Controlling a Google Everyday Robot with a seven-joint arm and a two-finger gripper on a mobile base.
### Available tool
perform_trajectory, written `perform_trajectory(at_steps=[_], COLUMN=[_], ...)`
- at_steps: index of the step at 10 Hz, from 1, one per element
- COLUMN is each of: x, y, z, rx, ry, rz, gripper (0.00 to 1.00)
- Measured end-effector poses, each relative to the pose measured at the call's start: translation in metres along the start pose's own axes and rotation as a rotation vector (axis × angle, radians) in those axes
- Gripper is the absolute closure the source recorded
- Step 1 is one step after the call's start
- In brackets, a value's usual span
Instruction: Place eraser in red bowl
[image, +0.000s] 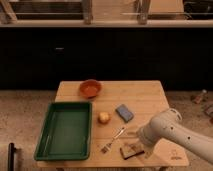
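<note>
A green tray (64, 131) is sitting at the left end of the wooden table (145, 97), showing only its own green floor. Up and to its right, near the table's far edge, the red bowl (90, 88) is standing upright, showing only its lighter orange inside. Just right of the tray's far corner a small round yellowish fruit (103, 117) is resting on the wood, and right of that a blue-grey pad (124, 112) is lying flat. Nearer the front edge a fork (114, 140) is lying at a slant, its tines pointing toward the tray.

The eraser (129, 150) is lying at the front edge of the table, right of the fork and well apart from the bowl. The gripper (136, 145) is sitting low right at the eraser, at the end of a white arm (172, 135) that is running off the picture's right side. The arm's bulk is hiding much of the gripper, but it is open; whether it is gripping the eraser cannot be told.
</note>
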Motion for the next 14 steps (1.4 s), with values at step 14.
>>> perform_trajectory(at_steps=[14], x=[-0.01], y=[-0.012], z=[0.044], rx=[0.01], ry=[-0.049], rz=[0.317], gripper=[0.2])
